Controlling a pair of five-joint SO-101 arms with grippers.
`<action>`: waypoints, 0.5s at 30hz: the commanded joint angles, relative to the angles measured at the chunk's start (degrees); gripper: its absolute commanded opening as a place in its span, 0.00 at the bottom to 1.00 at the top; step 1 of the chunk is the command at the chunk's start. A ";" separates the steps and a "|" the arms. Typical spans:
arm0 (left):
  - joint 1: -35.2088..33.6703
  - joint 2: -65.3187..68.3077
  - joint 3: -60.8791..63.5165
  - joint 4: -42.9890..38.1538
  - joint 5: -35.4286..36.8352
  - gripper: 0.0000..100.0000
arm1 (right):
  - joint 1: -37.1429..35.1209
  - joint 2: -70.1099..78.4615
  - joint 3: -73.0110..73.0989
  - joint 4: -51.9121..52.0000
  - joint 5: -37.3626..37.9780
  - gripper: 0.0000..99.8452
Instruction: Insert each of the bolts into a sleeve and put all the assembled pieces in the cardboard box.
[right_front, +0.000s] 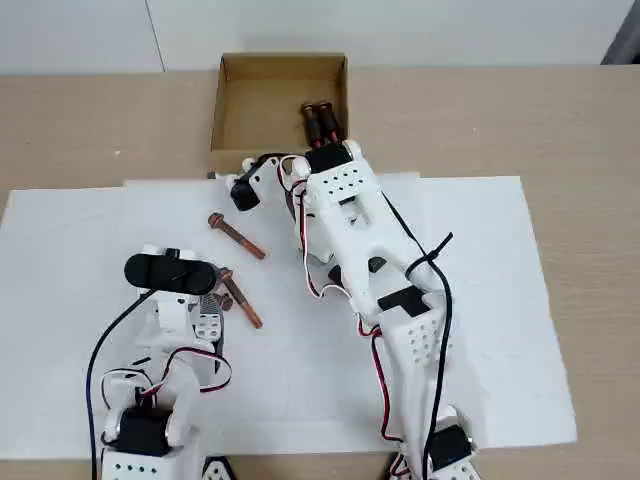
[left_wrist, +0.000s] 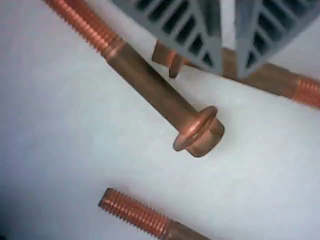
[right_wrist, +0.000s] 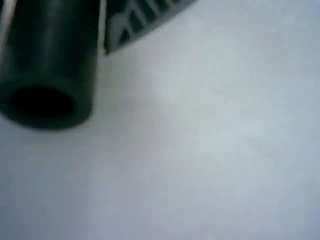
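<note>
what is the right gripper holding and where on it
A black sleeve, clamped by the right gripper across its side wall, with the open end sticking out free.

A light wooden table (right_front: 580, 130) fills the scene under even, soft light. A large white paper sheet (right_front: 500, 300) covers the near part of the table. Beyond the table's far edge stands a white wall (right_front: 400, 30) with a thin vertical seam (right_front: 155, 35).

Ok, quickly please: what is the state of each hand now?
Left hand: low over a copper bolt; grip cannot be told.
Right hand: closed, holding the black sleeve.
</note>
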 joint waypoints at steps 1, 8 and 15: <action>-0.09 -0.53 -0.04 -0.09 0.09 0.01 | -0.40 0.22 -2.20 -3.12 1.14 0.14; -0.09 -0.53 -0.04 -0.09 0.09 0.01 | -0.40 0.57 -2.20 -3.03 2.73 0.01; -0.09 -0.53 -0.04 -0.09 0.09 0.01 | -0.40 -1.63 -2.29 -1.71 2.20 0.00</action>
